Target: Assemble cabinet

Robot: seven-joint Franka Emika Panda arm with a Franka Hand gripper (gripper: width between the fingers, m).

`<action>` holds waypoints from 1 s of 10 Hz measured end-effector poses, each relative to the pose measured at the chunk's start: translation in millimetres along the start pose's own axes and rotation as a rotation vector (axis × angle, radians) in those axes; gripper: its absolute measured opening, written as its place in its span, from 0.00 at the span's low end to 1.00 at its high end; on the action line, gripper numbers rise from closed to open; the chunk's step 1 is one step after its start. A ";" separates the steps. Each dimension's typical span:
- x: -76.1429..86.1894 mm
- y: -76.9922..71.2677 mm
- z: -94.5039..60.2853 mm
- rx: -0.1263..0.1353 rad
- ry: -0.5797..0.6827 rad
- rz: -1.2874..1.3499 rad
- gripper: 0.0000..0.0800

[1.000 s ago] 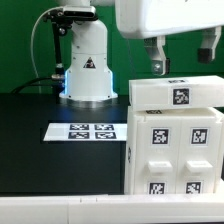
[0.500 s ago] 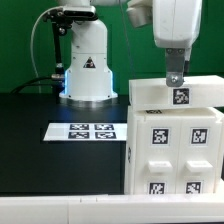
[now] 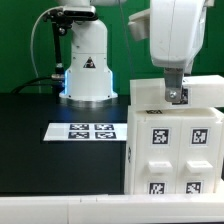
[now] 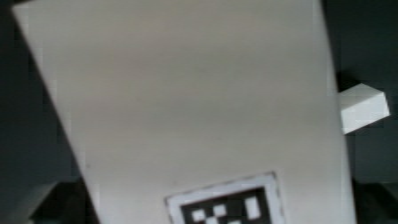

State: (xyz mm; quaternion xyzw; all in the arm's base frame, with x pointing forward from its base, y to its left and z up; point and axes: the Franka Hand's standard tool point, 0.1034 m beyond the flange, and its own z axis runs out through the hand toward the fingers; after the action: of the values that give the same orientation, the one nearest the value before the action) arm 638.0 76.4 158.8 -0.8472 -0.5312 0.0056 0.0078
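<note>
The cabinet (image 3: 175, 150) is a large white box with square black-and-white tags. It stands at the exterior view's right, its panelled face toward the camera. My gripper (image 3: 177, 95) hangs straight down over the separate white block lying on it, with the one finger that shows reaching the tag there. In the wrist view the top of that block fills the picture, its tag (image 4: 226, 203) lying between my jaws. A small white part (image 4: 361, 105) sticks out beside it. The jaws look spread, with nothing gripped.
The marker board (image 3: 88, 131) lies flat on the black table at the exterior view's left of the cabinet. The arm's white base (image 3: 85, 65) with cables stands behind it. A pale table edge (image 3: 60, 212) runs along the front.
The gripper moved toward the exterior view's left, turned so only one finger shows, and came down around the white block on the cabinet. The cabinet has not moved.
</note>
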 end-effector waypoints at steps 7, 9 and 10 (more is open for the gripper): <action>-0.8 -0.5 1.7 -0.005 0.017 0.794 0.69; 0.5 -0.8 1.6 0.001 0.020 0.975 0.69; 0.4 -0.8 1.7 0.003 0.021 1.067 0.69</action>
State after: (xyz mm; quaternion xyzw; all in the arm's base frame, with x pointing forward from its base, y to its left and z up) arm 637.5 77.1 157.1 -0.9996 -0.0263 0.0012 0.0103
